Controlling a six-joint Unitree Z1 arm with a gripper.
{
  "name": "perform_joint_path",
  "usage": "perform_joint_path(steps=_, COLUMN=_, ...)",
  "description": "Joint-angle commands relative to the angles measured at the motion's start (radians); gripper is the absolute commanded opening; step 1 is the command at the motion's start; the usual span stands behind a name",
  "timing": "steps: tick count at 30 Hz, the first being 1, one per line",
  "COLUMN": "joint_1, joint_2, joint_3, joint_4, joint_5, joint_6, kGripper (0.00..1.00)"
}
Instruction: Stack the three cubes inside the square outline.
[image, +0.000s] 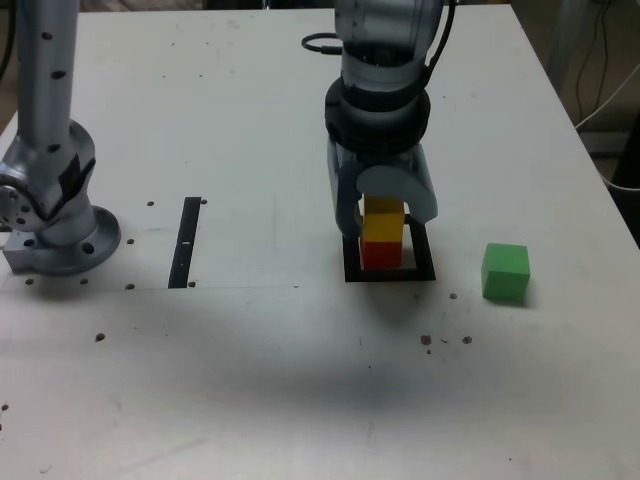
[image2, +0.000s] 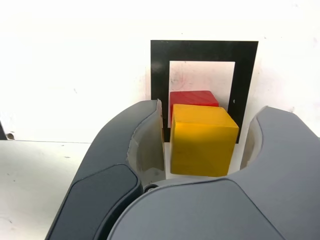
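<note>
Gripper (image2: 202, 142) fingers straddle the yellow cube (image2: 202, 137), spread with gaps either side, so I read it as released atop the red cube (image2: 192, 97) inside the square outline (image2: 160, 75). Green cube (image: 505, 271) sits alone toward the exterior view's right of the gripper, near the outline; that's my next reach.

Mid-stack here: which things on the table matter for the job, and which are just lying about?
Job:
red cube, in the square outline
yellow cube, on the red one
green cube, apart on the table
pincer, open around the yellow cube

Lying about:
black strip
arm base
</note>
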Motion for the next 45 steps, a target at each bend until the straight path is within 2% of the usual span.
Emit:
perform_joint_path(steps=1, joint_1=0.002, joint_2=-0.016, joint_3=0.001, joint_4=0.009, joint_5=0.003, joint_6=-0.001, kGripper=0.99)
perform_joint_path(steps=8, joint_1=0.002, joint_2=-0.052, joint_3=-0.009, joint_4=0.05, joint_5=0.008, joint_6=-0.002, kGripper=0.99)
perform_joint_path(steps=15, joint_1=-0.006, joint_2=-0.085, joint_3=-0.078, joint_4=0.174, joint_5=0.011, joint_6=-0.001, kGripper=0.99)
perform_joint_path(steps=22, joint_1=-0.052, joint_2=-0.056, joint_3=-0.238, joint_4=0.291, joint_5=0.016, joint_6=0.024, kGripper=0.99)
perform_joint_path(steps=29, joint_1=-0.142, joint_2=0.038, joint_3=-0.471, joint_4=0.398, joint_5=0.038, joint_6=0.028, kGripper=0.99)
perform_joint_path(steps=35, joint_1=-0.17, joint_2=0.18, joint_3=-0.649, joint_4=0.458, joint_5=0.002, joint_6=0.071, kGripper=0.99)
perform_joint_path(steps=39, joint_1=-0.165, joint_2=0.258, joint_3=-0.702, joint_4=0.461, joint_5=-0.007, joint_6=0.109, kGripper=0.99)
perform_joint_path(steps=45, joint_1=-0.111, joint_2=0.315, joint_3=-0.704, joint_4=0.445, joint_5=0.003, joint_6=0.154, kGripper=1.0)
